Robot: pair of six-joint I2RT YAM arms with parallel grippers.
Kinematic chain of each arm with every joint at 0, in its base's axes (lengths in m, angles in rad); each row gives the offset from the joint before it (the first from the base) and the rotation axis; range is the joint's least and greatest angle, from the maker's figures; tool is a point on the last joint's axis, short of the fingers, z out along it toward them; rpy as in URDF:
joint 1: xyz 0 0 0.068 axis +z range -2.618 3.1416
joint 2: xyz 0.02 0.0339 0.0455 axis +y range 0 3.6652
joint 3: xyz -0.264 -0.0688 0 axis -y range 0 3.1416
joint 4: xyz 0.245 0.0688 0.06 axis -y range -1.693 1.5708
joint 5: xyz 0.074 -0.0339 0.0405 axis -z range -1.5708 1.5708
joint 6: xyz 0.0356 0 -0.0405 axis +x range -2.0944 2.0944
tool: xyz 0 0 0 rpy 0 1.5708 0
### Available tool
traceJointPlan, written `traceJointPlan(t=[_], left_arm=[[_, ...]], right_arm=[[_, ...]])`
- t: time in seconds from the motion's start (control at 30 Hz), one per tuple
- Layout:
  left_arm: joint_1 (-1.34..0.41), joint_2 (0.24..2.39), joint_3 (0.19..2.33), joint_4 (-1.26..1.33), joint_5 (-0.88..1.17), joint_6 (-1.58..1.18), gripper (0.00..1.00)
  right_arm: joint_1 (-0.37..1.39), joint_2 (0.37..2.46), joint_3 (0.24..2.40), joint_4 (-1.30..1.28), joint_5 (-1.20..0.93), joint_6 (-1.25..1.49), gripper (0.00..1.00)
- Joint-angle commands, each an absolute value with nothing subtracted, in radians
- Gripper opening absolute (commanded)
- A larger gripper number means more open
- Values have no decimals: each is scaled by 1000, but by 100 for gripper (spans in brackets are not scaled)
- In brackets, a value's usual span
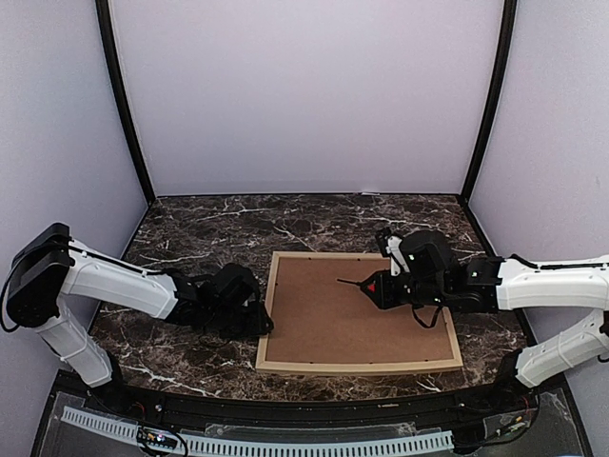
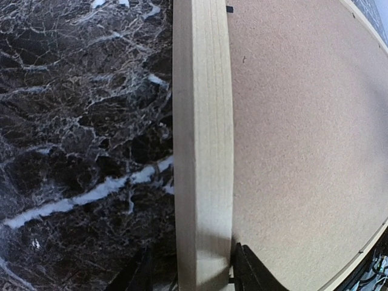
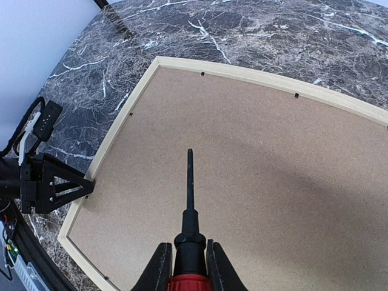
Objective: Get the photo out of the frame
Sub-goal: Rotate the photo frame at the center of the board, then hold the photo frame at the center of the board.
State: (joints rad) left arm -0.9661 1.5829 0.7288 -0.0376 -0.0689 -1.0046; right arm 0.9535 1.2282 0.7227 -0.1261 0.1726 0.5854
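Marble bench (image 1: pixel 209 228) is carrying the frame (image 1: pixel 362 367) face-down, backing board (image 1: pixel 324 319) up. Left fingers (image 2: pixel 248 274) are straddling its left rail, released. Right fingers (image 3: pixel 159 273) are clenching a screwdriver (image 3: pixel 190 233) above the board's middle.

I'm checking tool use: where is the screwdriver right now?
In the top view the screwdriver is right of centre, gripped by the right gripper, its black shaft pointing left over the brown backing board inside the frame.

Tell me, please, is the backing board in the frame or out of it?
In. The backing board lies flat inside the frame, its wooden rim surrounding it on all sides.
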Motion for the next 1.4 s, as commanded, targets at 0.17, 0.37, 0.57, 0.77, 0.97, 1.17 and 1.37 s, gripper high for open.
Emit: traceJointPlan(t=[0.17,0.37,0.57,0.77,0.97,1.17,1.37], left_arm=[[-982,1538,790,-224,-76,-870,59],[-981,1431,761,-203,-92,-772,61],[-978,1346,706,-153,-10,-649,56],[-922,1260,550,-16,125,-646,45],[-842,1245,468,123,251,-664,39],[-787,1310,448,265,346,-671,34],[-748,1383,460,272,356,-667,27]], right_arm=[[950,1199,754,-128,180,611,0],[968,1166,749,-141,166,624,0],[1019,1150,745,-147,143,632,0],[1068,1221,750,-93,98,640,0],[1127,1358,815,-23,66,646,0],[1168,1497,905,-4,41,638,0],[1188,1583,955,25,6,640,0]])
